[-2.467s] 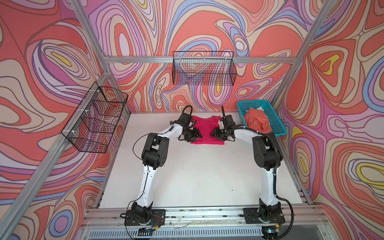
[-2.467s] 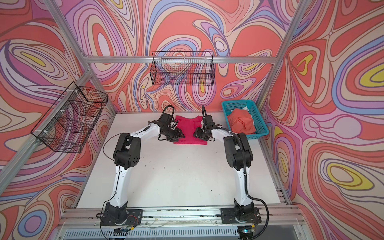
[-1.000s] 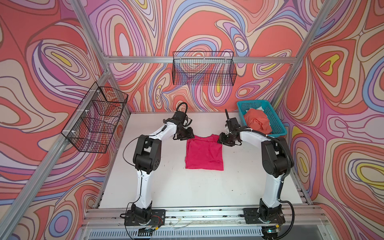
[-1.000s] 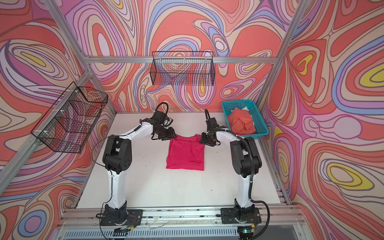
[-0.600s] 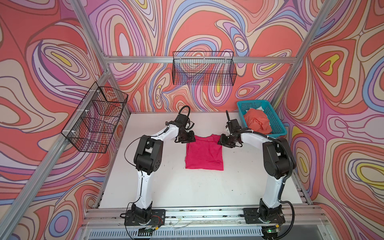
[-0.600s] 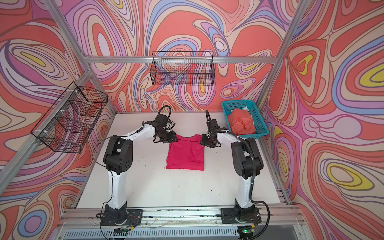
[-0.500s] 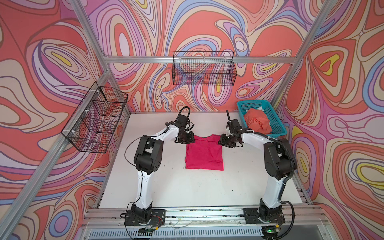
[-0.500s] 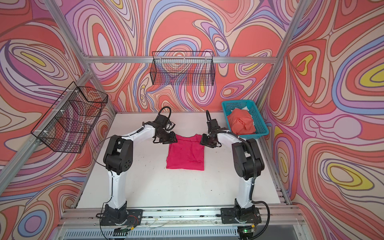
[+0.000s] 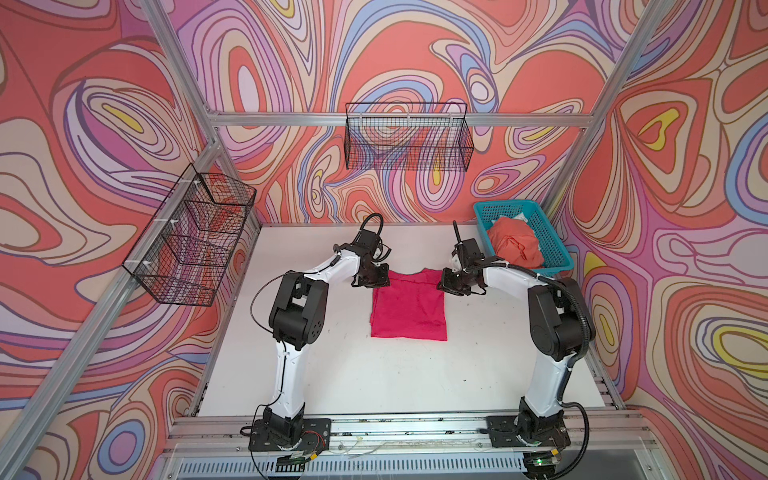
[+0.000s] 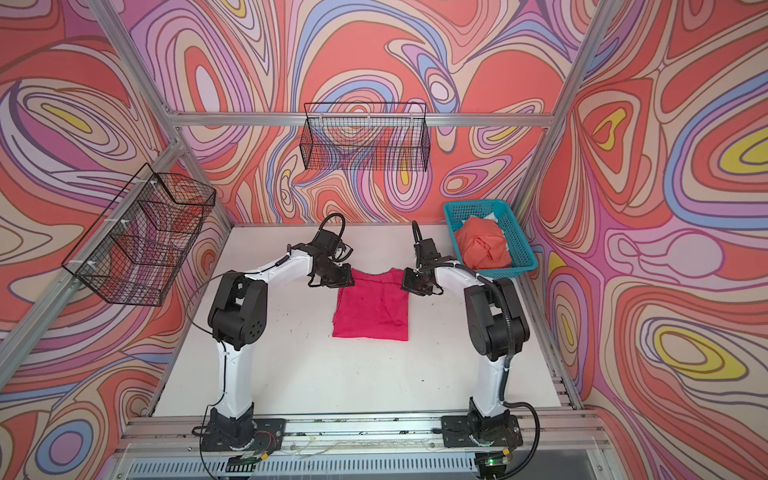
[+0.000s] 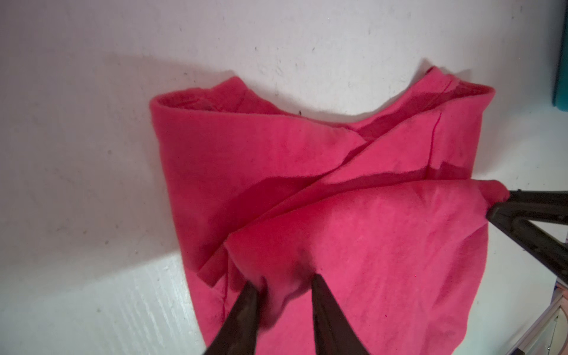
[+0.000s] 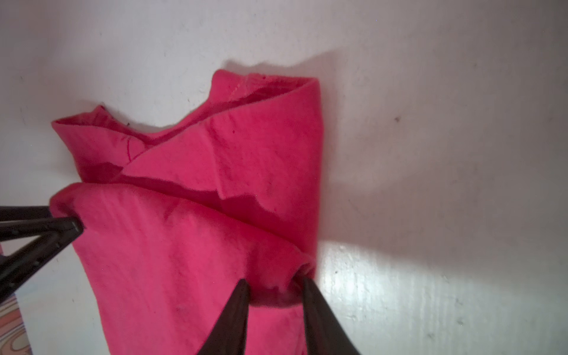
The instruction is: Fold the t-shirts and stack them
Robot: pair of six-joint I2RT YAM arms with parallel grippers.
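Magenta t-shirt (image 9: 409,309) on white table (image 9: 332,374); left end effector (image 11: 282,281), right end effector (image 12: 274,281) each closing on it

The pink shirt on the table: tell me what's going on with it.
Two robot arms are working on the pink shirt, which lies partly folded on the white table. The left tool and the right tool are each closing on a bunch of fabric at a corner of its far edge, one on each side. The orange shirt sits crumpled in the teal basket at the far right, not yet folded.
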